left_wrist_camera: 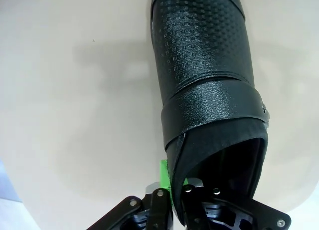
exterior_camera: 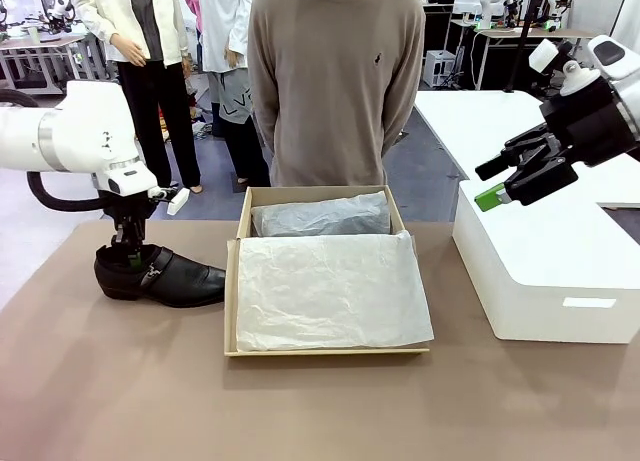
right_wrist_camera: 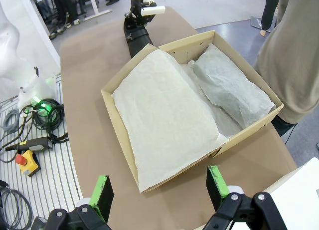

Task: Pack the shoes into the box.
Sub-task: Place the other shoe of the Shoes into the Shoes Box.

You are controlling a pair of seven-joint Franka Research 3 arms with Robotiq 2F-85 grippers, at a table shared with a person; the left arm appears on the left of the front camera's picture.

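One black glossy shoe (exterior_camera: 170, 278) with a strap and buckle stands on the table left of the box, toe pointing right. My left gripper (exterior_camera: 130, 249) comes down on its heel and is shut on the heel collar; in the left wrist view the fingers (left_wrist_camera: 160, 200) pinch the collar's edge of the shoe (left_wrist_camera: 204, 75). The tan cardboard box (exterior_camera: 232, 301) lies open in the middle, white tissue paper (exterior_camera: 330, 286) spread over its near part. My right gripper (exterior_camera: 503, 184) hangs open and empty above the white plastic box. Its wrist view looks down on the box (right_wrist_camera: 121, 142), shoe (right_wrist_camera: 137, 39) and left gripper (right_wrist_camera: 135, 21).
A bundle wrapped in greyish paper (exterior_camera: 320, 218) lies in the far part of the box. A large white plastic box (exterior_camera: 545, 261) stands at the right. A person (exterior_camera: 335, 91) stands at the far edge, behind the cardboard box. Bare table lies in front.
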